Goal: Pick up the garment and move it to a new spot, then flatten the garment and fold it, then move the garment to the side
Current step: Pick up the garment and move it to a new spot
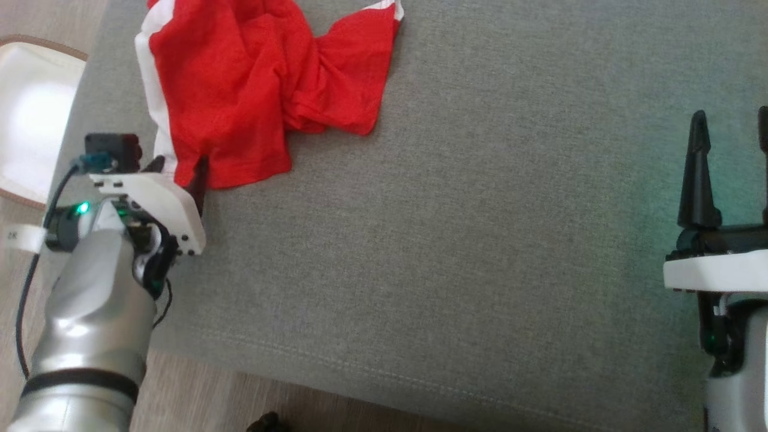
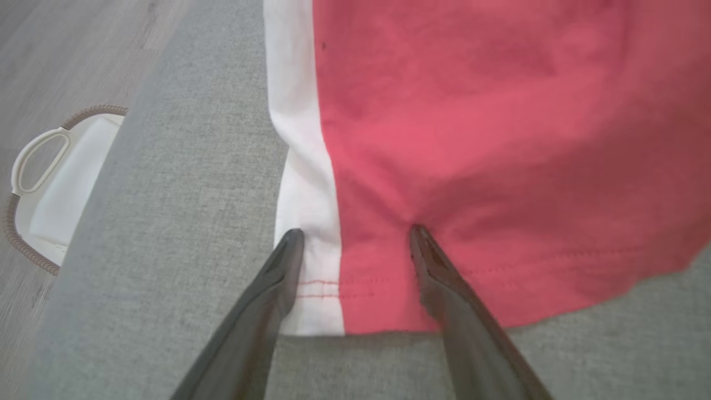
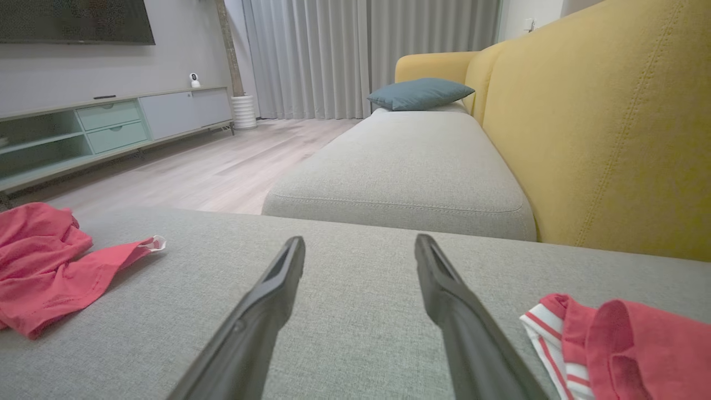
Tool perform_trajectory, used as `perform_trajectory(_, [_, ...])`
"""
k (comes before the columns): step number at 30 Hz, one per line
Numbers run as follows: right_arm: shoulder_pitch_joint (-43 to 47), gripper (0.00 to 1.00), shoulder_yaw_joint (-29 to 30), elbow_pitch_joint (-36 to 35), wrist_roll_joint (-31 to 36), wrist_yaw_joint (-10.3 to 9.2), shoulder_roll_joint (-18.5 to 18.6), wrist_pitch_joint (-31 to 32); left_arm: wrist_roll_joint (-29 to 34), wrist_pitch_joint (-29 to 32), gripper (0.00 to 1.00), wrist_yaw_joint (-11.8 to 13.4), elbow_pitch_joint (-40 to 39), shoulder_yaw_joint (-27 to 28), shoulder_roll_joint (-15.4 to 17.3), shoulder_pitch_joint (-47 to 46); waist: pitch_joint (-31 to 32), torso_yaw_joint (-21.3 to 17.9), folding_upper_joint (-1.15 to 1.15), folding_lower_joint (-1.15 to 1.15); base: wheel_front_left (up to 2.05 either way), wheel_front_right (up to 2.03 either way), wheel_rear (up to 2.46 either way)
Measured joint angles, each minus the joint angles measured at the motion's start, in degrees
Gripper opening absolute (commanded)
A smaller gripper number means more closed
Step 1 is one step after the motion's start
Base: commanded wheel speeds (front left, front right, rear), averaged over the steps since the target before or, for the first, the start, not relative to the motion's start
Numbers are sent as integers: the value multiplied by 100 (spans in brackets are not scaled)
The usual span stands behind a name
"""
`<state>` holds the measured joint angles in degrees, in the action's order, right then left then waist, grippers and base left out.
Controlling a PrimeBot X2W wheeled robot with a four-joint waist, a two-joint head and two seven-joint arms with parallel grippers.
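Head view: high up, steeply down on grey seat cushion (image 1: 480, 240). Left wrist view: very close, low over red garment (image 2: 472, 139) hem, shares it and white handled basket (image 2: 50, 183) with head view. Right wrist view: low, along cushion toward yellow backrest (image 3: 611, 128) and curtains (image 3: 333, 55), garment at its left.

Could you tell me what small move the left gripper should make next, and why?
Probably close the left gripper: its open fingers bracket the white side stripe at the red garment's hem, so a pinch there should catch that corner.
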<state>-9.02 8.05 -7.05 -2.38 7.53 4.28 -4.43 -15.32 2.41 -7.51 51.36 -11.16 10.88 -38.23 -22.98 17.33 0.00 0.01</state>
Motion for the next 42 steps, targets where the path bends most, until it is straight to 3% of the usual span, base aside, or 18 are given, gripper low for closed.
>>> perform_trajectory(3, [0, 100, 0, -53, 0, 0, 5, 41, -59, -1, 100, -3, 379, -102, 30, -308, -58, -68, 0, 0, 0, 0, 0])
perform_trajectory(4, [0, 100, 2, -54, 0, 0, 5, 41, -94, 0, 35, -3, 447, -133, 31, -353, -60, -83, 0, 0, 0, 0, 0])
perform_trajectory(5, [0, 100, 3, -53, 0, 0, 5, 41, -163, -16, 0, -2, 457, -183, 31, -365, -56, -97, 0, 0, 0, 0, 0])
perform_trajectory(13, [1, 100, -34, 157, -16, 0, -13, -92, -470, -1163, 0, -5, 389, -452, 164, -353, 207, -210, 0, 0, 0, 0, 0])
perform_trajectory(17, [3, 100, -70, 402, -76, 0, -53, -237, -497, -1596, 0, -4, -176, -483, 254, -353, 446, -317, 0, 0, 0, 0, 0])
perform_trajectory(28, [19, 100, -238, 1011, -480, 0, -154, -605, -188, -1711, 0, 146, -2633, -558, 287, -76, 1147, -820, 0, 0, 0, 0, 0])
perform_trajectory(35, [21, 100, -305, 1255, -638, 0, -156, -771, -74, -1404, 0, 202, -3344, -1045, 41, 187, 1413, -1311, 0, 0, 0, 0, 0])
perform_trajectory(42, [21, 100, -376, 1400, -780, 0, -156, -869, 92, -1358, 0, 326, -3473, -1396, -297, 191, 1515, -1669, 0, -1, 0, 0, 0])
